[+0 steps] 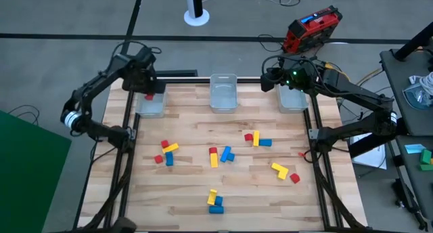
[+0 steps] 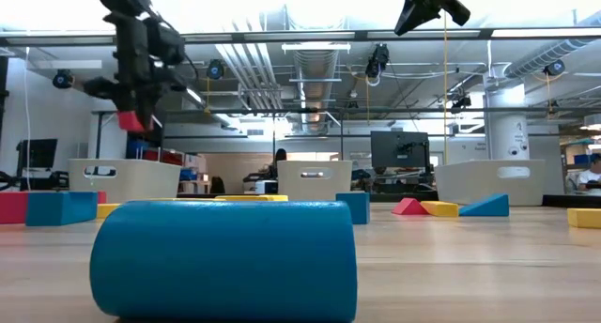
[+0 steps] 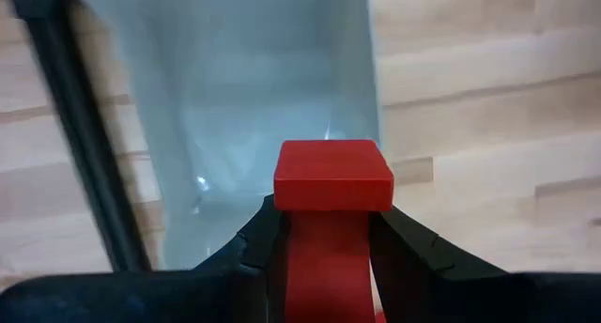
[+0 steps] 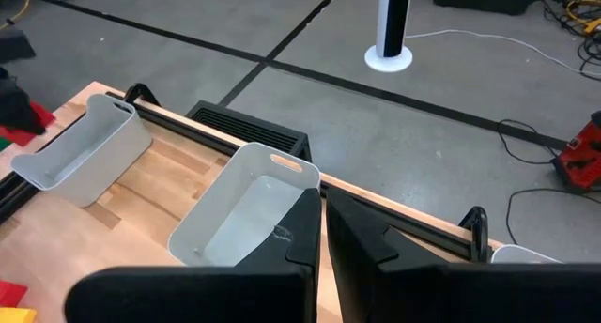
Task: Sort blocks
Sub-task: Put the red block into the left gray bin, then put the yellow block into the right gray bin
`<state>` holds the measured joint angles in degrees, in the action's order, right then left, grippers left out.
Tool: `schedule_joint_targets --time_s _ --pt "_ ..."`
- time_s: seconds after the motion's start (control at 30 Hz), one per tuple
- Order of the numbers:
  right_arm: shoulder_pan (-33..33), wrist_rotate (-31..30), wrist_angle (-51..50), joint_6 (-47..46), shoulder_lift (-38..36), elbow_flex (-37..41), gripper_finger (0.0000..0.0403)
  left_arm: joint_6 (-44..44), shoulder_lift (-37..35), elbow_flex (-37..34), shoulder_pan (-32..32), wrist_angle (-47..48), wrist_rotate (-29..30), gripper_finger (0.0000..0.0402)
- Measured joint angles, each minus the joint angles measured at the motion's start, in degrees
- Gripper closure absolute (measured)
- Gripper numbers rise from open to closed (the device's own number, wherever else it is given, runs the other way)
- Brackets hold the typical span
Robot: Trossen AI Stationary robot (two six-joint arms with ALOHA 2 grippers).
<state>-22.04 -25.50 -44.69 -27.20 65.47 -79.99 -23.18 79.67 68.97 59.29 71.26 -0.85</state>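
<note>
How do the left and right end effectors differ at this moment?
The left end effector is shut on a red block, while the right end effector is shut and carries nothing. The left one hangs over the left bin; the right one hangs over the right bin, looking toward the middle bin. Both are raised above the table at its far edge.

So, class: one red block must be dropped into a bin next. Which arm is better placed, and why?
Left. The left claw holds a red block above the left bin. The right claw is shut and empty.
</note>
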Motion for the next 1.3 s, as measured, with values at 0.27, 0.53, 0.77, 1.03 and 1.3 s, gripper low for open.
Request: schedule_joint_targets --time_s 0.27,0.53,0.77,1.03,1.3 --pt "0.00 -0.01 0.00 0.28 0.00 0.00 0.0390 1.93 6.37 -0.06 0.13 -1.99 0.49 0.0305" --pt "0.00 0.00 -0.02 1.03 0.00 0.00 0.0390 2.75 8.32 -0.09 0.17 -2.65 3.26 0.0292" --pt "0.00 -0.02 -0.02 1.02 0.00 0.00 0.0390 2.47 7.68 -0.09 0.21 -2.96 4.80 0.0256" --pt "-0.01 -0.01 -0.02 1.25 0.00 0.00 0.0390 2.34 7.51 -0.09 0.17 -3.18 4.80 0.0236" --pt "0.00 -0.01 -0.02 1.25 -0.01 0.00 0.0390 -1.63 1.81 0.68 -5.07 -1.81 4.82 0.0236"
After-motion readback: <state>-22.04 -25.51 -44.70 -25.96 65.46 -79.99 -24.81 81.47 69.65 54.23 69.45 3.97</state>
